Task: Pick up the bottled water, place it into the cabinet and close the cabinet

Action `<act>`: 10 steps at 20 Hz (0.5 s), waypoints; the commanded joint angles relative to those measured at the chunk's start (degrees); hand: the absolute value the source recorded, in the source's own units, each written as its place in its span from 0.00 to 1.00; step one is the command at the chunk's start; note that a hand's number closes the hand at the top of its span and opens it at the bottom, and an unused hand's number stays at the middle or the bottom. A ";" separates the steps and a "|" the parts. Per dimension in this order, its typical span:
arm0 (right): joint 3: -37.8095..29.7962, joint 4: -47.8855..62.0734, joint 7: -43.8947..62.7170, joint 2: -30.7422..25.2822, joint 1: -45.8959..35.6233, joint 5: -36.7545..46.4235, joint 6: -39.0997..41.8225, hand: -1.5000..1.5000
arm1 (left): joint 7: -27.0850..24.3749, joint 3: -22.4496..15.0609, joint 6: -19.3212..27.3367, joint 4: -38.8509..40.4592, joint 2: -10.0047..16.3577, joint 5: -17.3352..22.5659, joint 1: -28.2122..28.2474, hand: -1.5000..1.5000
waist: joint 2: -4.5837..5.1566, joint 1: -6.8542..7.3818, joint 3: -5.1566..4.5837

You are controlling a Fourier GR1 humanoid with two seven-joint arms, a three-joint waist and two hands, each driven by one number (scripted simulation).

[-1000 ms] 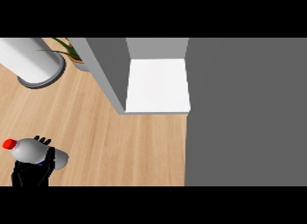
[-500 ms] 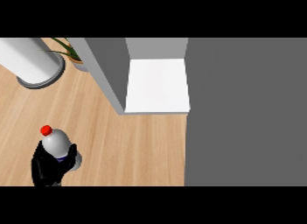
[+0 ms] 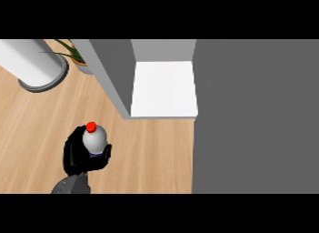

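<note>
Bottled water (image 3: 94, 139), upright in L hand (image 3: 74, 154)

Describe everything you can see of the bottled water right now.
The bottled water has a pale grey rounded body and a red cap, pointing away from the robot. The black left hand curls round its lower part, hiding it. It is over the wooden floor, short of the open cabinet.

Probably a room indoors: wooden floor (image 3: 27, 127), cabinet (image 3: 165, 88)
</note>
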 commanded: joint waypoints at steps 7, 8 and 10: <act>-0.55 -4.24 3.50 0.72 -3.62 -2.64 -1.30 0.00 | 11.11 -12.12 8.20 -18.67 -0.53 0.52 2.19 1.00 | -0.21 0.88 0.09; -0.50 -5.09 2.08 1.23 -1.65 -2.35 -0.16 0.00 | 13.26 -12.57 8.48 -21.95 -0.53 1.61 1.53 1.00 | -0.35 0.62 0.09; -3.03 -6.69 2.55 0.06 -0.15 -4.89 0.11 0.00 | 12.55 -18.22 12.41 -25.03 -0.53 0.94 3.53 1.00 | -0.30 0.39 0.06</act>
